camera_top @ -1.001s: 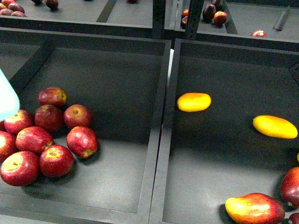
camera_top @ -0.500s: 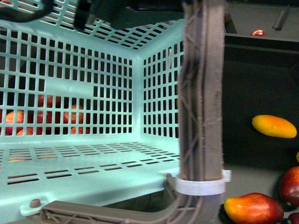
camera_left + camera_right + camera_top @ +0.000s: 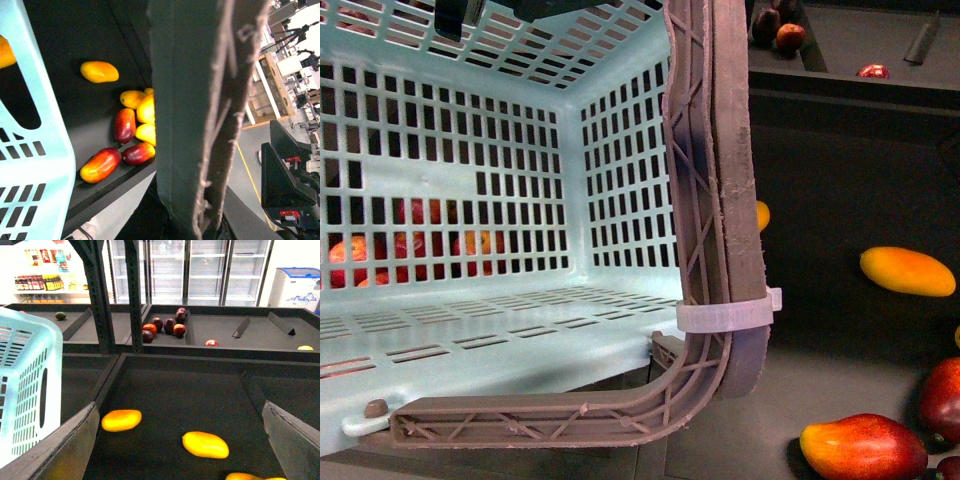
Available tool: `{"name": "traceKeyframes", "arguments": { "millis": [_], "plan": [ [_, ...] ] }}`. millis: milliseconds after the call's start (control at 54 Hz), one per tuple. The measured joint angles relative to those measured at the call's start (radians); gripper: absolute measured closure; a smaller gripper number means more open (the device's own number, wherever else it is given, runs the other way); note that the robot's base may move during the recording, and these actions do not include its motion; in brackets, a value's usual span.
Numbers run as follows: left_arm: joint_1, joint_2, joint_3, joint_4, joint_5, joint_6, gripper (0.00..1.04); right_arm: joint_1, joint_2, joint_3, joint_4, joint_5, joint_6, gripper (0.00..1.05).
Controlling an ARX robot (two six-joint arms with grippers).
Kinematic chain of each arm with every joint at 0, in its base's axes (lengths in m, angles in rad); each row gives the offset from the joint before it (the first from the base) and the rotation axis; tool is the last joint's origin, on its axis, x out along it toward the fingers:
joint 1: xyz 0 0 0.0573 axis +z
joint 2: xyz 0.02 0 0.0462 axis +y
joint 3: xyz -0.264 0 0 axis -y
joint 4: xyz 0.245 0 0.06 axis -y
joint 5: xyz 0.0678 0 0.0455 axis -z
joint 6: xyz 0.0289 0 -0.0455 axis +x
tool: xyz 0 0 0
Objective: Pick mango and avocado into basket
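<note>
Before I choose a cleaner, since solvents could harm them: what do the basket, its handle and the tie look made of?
Basket: light-teal moulded plastic, faintly glossy; even slotted lattice walls. Handle: brown ribbed plastic, matte, with scuffed, fuzzy edges. Zip tie: white, smooth, likely nylon, though the look leaves that open.

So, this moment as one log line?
basket: fills left two-thirds of front view, empty | mango: in bin, unpicked | right gripper: open, empty

The basket (image 3: 440,120) and its handle (image 3: 720,180) screen the left mango (image 3: 761,215); bare tray floor (image 3: 840,330) rings the right mango (image 3: 908,271).
</note>
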Motion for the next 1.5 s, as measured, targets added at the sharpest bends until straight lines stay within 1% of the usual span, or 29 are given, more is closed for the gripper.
{"name": "traceKeyframes", "arguments": {
  "millis": [538,556,593,630,649,686,760,834,853,871,964,1075,1186,1316,1427,1501],
  "plan": [
    [0.000,0.000,-0.001,-0.002,0.005,-0.002,0.94,0.000,0.000,0.000,0.000,0.002,0.000,0.08],
    [0.000,0.000,-0.001,-0.002,0.005,-0.002,0.94,0.004,0.003,0.001,-0.003,0.018,0.006,0.08],
    [0.000,0.000,-0.001,-0.002,0.004,-0.002,0.94,0.041,0.035,0.020,-0.049,0.134,0.044,0.08],
    [0.000,0.000,-0.002,-0.002,0.003,-0.001,0.94,0.058,0.089,0.040,-0.071,0.251,0.087,0.08],
    [0.000,0.000,-0.002,-0.002,0.003,-0.001,0.94,0.059,0.109,0.045,-0.070,0.293,0.108,0.08],
    [0.000,-0.001,-0.003,-0.002,0.004,-0.002,0.94,0.029,0.196,0.065,-0.044,0.365,0.146,0.08],
    [0.000,-0.002,-0.003,-0.002,0.005,-0.002,0.94,-0.060,0.333,0.101,0.028,0.350,0.181,0.08],
    [0.000,-0.002,-0.003,-0.002,0.004,-0.002,0.94,-0.182,0.533,0.174,0.135,0.272,0.197,0.08],
    [0.000,-0.002,-0.003,-0.002,0.005,-0.002,0.94,-0.195,0.559,0.184,0.146,0.262,0.196,0.08],
    [0.000,-0.002,-0.003,-0.002,0.007,-0.002,0.94,-0.233,0.638,0.216,0.179,0.237,0.194,0.08],
    [0.000,-0.002,-0.003,-0.002,0.008,-0.002,0.94,-0.329,0.948,0.326,0.290,0.139,0.129,0.08],
    [0.000,-0.002,-0.003,-0.002,0.004,-0.002,0.94,-0.397,1.188,0.386,0.380,0.067,0.049,0.08],
    [0.000,-0.002,-0.003,-0.002,0.005,-0.002,0.94,-0.475,1.407,0.427,0.471,0.034,-0.004,0.08],
    [0.000,-0.002,-0.003,-0.002,0.005,-0.002,0.94,-0.539,1.618,0.475,0.533,0.033,-0.015,0.08],
    [0.000,-0.002,-0.003,-0.002,0.005,-0.002,0.94,-0.566,1.780,0.513,0.576,0.046,-0.012,0.08],
    [0.000,-0.002,-0.003,-0.002,0.005,-0.002,0.94,-0.572,1.933,0.557,0.577,0.056,0.030,0.08]
  ]
}}
